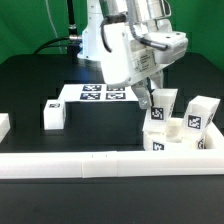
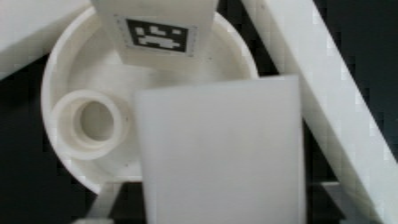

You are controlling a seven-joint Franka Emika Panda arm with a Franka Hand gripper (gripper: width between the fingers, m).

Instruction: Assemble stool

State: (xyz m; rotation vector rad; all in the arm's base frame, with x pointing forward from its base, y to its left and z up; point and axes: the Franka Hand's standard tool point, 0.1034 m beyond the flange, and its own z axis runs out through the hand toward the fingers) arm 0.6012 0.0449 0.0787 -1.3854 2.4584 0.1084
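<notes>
My gripper (image 1: 150,100) is shut on a white blocky stool leg (image 1: 162,104) and holds it upright over the round white seat (image 1: 180,136) at the exterior view's right. In the wrist view the held leg (image 2: 222,150) fills the space between my two fingers (image 2: 107,203), and my gripper (image 2: 222,208) is closed on its sides. The seat (image 2: 71,70) lies under it with one round hole (image 2: 89,115) showing. A second leg (image 1: 201,112) with a tag stands at the seat's far side; it also shows in the wrist view (image 2: 157,35). A third leg (image 1: 52,114) stands alone at the exterior view's left.
The marker board (image 1: 100,95) lies on the black table behind the arm. A long white border rail (image 1: 100,165) runs along the front, and its corner (image 1: 215,150) hems in the seat. The rail also crosses the wrist view (image 2: 320,70). A rail end (image 1: 3,125) sits at the left.
</notes>
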